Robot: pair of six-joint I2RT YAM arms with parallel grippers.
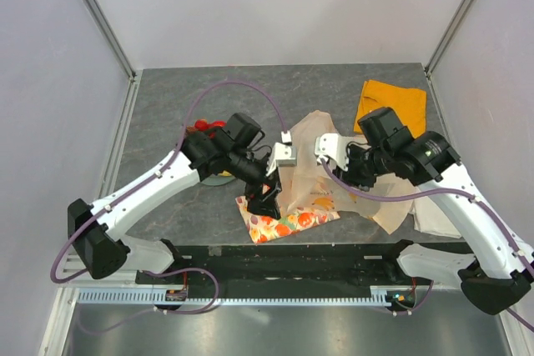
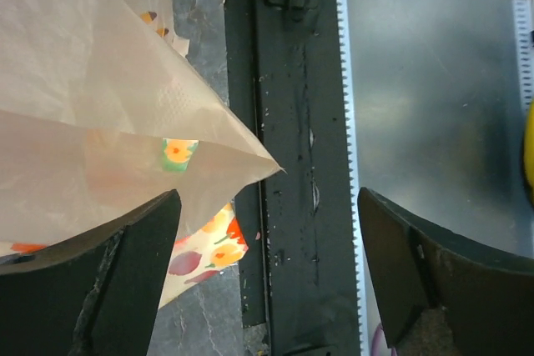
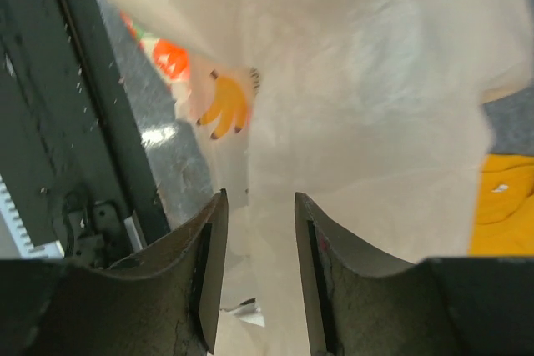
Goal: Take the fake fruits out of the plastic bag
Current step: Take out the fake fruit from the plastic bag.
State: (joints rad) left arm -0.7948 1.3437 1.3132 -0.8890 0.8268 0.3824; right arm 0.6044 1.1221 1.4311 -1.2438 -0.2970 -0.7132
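The plastic bag [image 1: 310, 174] lies crumpled on the counter [image 1: 250, 93], contents hidden. Left fingers [image 2: 108, 281] gape wide at its 8 o'clock edge; right fingers [image 3: 196, 264] straddle its film, grip uncertain.

No legible text, labels, brands or numbers, plastic bag [image 1: 307, 183] bearing fruit pictures and small unreadable lettering

On the grey surface [image 1: 334, 89] are laid the plastic bag [image 1: 313, 177] over a fruit-printed cloth [image 1: 288, 224] near the front edge, an orange cloth [image 1: 400, 97] back right, and red fake fruits [image 1: 204, 127] left.
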